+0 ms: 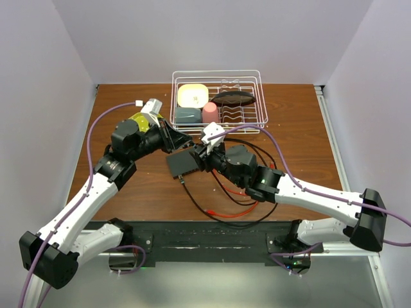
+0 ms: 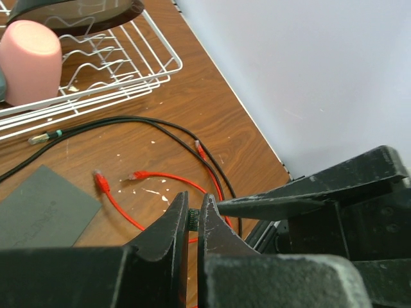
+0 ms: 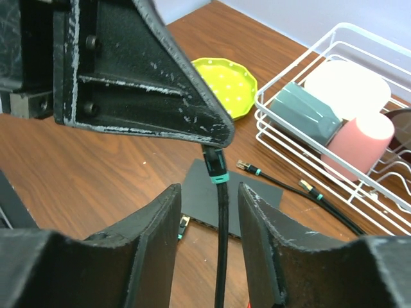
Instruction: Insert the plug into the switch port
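The left tool (image 2: 194, 218) holds plug (image 3: 216, 164) above switch (image 3: 200, 199).

Wooden table (image 1: 154, 192) carries switch (image 1: 182, 164), wire rack (image 1: 217, 72), green plate (image 3: 228, 83), red cable (image 2: 168, 175).

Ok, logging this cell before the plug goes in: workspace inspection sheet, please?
Surface: wooden table.
Job's things: switch lies flat; plug held near it, not inserted.
Clutter: wire dish rack with pink cup, grey cup, pale plate, dark oval dish; dotted green dish beside it.
Hands: left hand shut on plug; right hand open around plug's black cable.
Cables: red cable, other black cables loose on table.
Surroundings: plain pale walls.
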{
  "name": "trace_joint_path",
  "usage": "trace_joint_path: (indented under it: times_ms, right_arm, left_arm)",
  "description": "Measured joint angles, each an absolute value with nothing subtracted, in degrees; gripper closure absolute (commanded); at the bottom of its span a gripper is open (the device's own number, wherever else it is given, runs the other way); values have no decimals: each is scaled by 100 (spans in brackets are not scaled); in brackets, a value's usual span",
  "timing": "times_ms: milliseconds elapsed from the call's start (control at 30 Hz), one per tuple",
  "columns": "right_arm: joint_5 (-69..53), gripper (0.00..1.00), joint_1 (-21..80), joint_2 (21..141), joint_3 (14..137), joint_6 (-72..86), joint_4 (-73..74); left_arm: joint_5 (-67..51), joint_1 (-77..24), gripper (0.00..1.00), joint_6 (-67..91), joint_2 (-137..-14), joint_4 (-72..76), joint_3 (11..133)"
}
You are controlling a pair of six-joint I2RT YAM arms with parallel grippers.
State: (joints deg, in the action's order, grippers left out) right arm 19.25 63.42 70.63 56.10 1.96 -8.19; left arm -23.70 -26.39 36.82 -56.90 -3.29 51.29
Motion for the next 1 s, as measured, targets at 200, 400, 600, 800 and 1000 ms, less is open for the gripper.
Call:
trace_joint_path:
  times_ms: [200,400,600,800,1000]
  right_arm:
    - [1798,70,6309,7087,5590,165,-779]
    - [1820,76,6248,7087,5590,148,-770]
    - [1828,78,6228,7096,5590,150,-775]
    - [1852,92,6217,7150,5592,145,-777]
    - [1933,100,6219,7164,5590,150,-749]
  left_arm:
    - [-2591,-2639,100,3677,-5712,-143,5129]
    - [-2685,-2639,100,3677,-5714,-106,5129]
    - [-2733,-2639,100,3677,-5714,-78,5129]
    - [-2759,-2639,100,3673,-5747,-73,5129]
    - [-2766,-2637,100,3656,-5808,-36,5129]
